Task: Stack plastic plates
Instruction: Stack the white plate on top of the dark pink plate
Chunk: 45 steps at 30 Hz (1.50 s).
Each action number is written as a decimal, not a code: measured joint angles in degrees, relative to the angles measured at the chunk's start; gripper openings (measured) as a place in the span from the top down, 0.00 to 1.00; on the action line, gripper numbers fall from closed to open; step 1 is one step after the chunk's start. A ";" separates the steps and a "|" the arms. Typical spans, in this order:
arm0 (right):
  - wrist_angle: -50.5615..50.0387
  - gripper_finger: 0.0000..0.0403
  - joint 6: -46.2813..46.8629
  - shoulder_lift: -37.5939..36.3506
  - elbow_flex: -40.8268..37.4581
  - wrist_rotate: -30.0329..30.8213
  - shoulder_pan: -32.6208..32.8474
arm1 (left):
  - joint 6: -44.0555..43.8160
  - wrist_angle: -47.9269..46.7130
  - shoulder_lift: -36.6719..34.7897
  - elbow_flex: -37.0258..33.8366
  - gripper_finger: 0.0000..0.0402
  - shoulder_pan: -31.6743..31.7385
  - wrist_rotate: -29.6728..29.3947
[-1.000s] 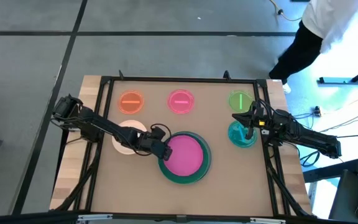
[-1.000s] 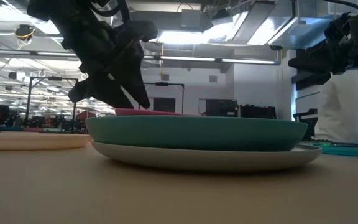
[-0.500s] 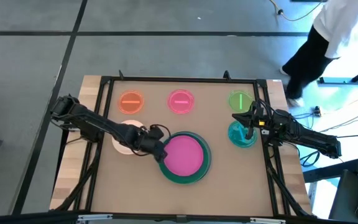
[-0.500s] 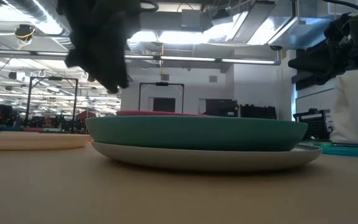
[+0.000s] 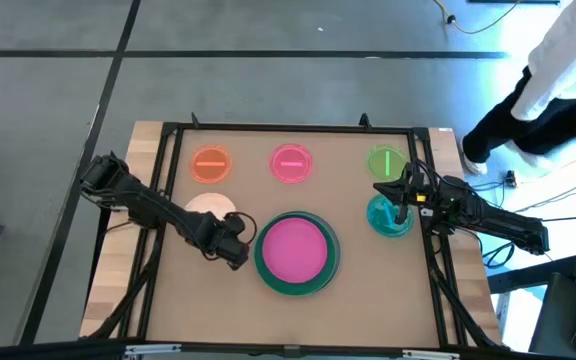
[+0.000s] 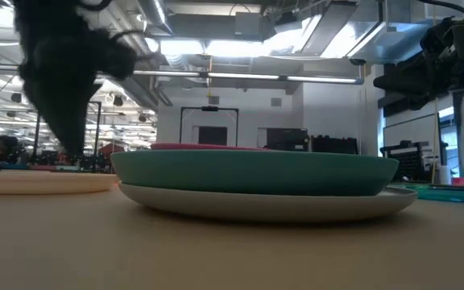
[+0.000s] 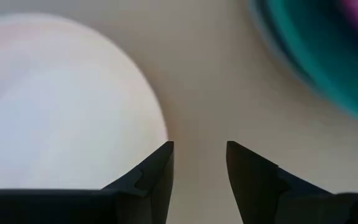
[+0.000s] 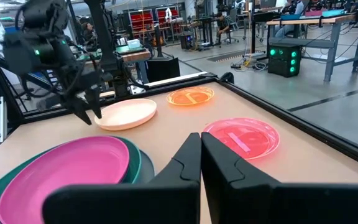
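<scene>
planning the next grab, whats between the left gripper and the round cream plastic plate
Nothing: in the left wrist view, the open left gripper's left finger overlaps the edge of the round cream plastic plate. The high view agrees.

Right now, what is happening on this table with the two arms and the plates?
The robot is stacking plastic plates. A magenta plate lies on a large teal plate, which rests on a grey plate in the middle of the table. The left gripper hangs open and empty between that stack and the cream plate. The right gripper is shut, above the small teal plate. The orange plate, pink plate and green plate lie single along the far edge.
</scene>
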 joint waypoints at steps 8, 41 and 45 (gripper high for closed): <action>0.02 0.99 -0.01 0.02 -0.02 0.00 0.01 | -0.50 8.67 0.03 -7.17 0.65 -0.55 -0.04; -0.37 0.99 -0.01 0.02 0.00 0.00 0.01 | 1.16 -7.52 0.07 9.29 0.98 -2.04 -2.56; -0.34 0.99 -0.01 0.01 0.00 0.00 -0.02 | 3.34 -7.82 0.07 14.93 0.98 -2.86 -7.12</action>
